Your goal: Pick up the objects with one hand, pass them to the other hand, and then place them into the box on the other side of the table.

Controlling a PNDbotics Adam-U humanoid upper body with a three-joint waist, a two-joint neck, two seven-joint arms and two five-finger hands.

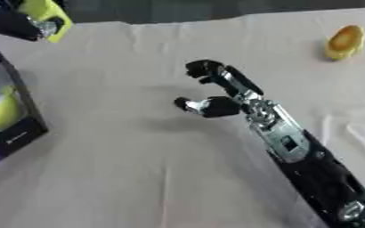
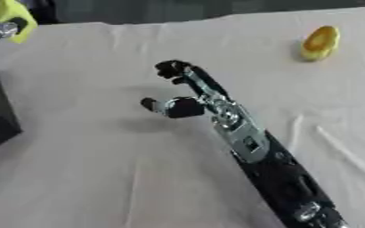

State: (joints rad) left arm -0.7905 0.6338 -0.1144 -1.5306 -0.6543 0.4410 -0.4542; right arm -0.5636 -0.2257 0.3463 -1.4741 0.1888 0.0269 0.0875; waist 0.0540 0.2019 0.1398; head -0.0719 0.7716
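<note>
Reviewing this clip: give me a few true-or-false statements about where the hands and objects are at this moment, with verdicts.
1. The right hand holds the yellow object. False: the hand is empty over the middle of the cloth, and the yellow object lies apart from it near the far right edge.
2. The right arm comes in from the lower right. True.
3. The box sits at the left edge of the table. True; something yellow shows inside it.
4. The left hand rests open at the lower left corner. False: it shows at the upper left corner, with something yellow-green at it.
5. The table is bare wood. False: a pale cloth covers it.
</note>
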